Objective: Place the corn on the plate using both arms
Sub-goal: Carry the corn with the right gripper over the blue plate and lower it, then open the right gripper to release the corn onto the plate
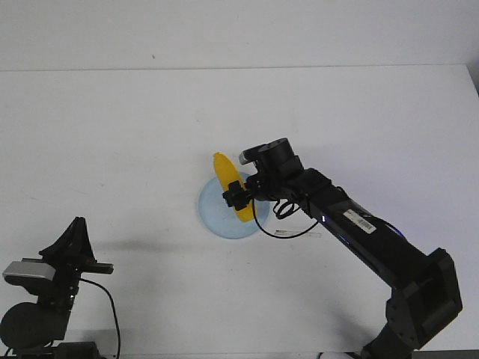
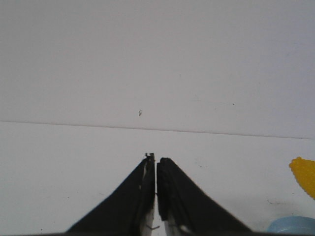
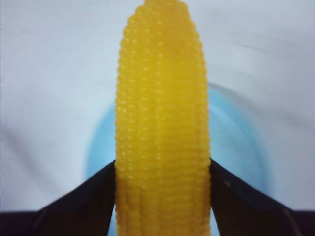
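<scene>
A white table (image 1: 135, 127) is seen under both arms. At the near left, the left gripper (image 2: 156, 160) is kept closed on nothing, well apart from the plate (image 1: 213, 213). Over the plate, the corn (image 3: 162, 123) is clamped between the fingers of the right gripper (image 1: 236, 196), its far end jutting past the plate's rim

The corn (image 3: 162, 123) looks like moulded plastic, its yellow skin bumpy with rows of tiny kernels and carrying a soft sheen, while the plate (image 1: 212, 213) under it is smooth pale-blue plastic with a faint gloss. The right gripper (image 1: 238, 197) and its arm (image 1: 359, 232) are matt black, hard-looking plastic or metal, with a white paper-like label stuck on, and the table (image 1: 112, 134) is a smooth, matt white surface.
</scene>
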You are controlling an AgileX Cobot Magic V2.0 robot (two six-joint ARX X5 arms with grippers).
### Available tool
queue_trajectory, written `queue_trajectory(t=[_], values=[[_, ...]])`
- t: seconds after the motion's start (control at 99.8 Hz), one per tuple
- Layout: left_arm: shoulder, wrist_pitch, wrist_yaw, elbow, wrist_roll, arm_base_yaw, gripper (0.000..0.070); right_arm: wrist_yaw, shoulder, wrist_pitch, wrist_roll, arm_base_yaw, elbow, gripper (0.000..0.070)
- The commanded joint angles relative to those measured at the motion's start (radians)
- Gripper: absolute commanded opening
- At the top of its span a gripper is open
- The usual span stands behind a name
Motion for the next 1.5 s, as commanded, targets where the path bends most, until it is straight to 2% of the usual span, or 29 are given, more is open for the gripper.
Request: queue_trajectory(t=[0.0,0.15,0.301,0.451,0.591,0.731,0.862,1.022,1.152,1.242,1.403,1.493], values=[[-0.002,0.014,-0.002,0.005,0.005,0.002,0.0002,0.002,0.06,0.009,0.044,0.016,0.018,0.0325],[-0.002,0.015,-0.002,0.005,0.005,0.002,0.0002,0.018,0.117,0.011,0.076,0.04,0.018,0.0324],[-0.002,0.015,-0.002,0.005,0.005,0.002,0.0002,0.09,0.147,-0.002,0.141,0.042,0.018,0.0324],[-0.002,0.015,-0.002,0.005,0.005,0.002,0.0002,0.1,0.147,-0.001,0.143,0.042,0.018,0.0328],[-0.002,0.015,-0.002,0.005,0.005,0.002,0.0002,0.151,0.147,-0.035,0.146,0.042,0.017,0.0437],[-0.002,0.015,-0.002,0.005,0.005,0.002,0.0002,0.156,0.148,-0.024,0.146,0.048,0.018,0.0447],[-0.002,0.015,-0.002,0.005,0.005,0.002,0.0003,0.157,0.147,-0.01,0.146,0.048,0.018,0.0569],[-0.002,0.015,-0.002,0.005,0.005,0.002,0.0003,0.174,0.124,-0.027,0.114,0.048,0.05,0.0566],[-0.002,0.015,-0.002,0.005,0.005,0.002,0.0002,0.259,0.065,-0.023,0.075,0.047,0.066,0.0563],[-0.002,0.015,-0.002,0.005,0.005,0.002,0.0002,0.343,0.02,-0.032,0.043,0.047,0.066,0.0496],[-0.002,0.015,-0.002,0.005,0.005,0.002,0.0002,0.476,-0.024,-0.101,-0.021,0.048,0.064,0.0196],[-0.002,0.015,-0.002,0.005,0.005,0.002,0.0002,0.544,-0.048,-0.113,-0.057,0.048,0.043,0.0084]])
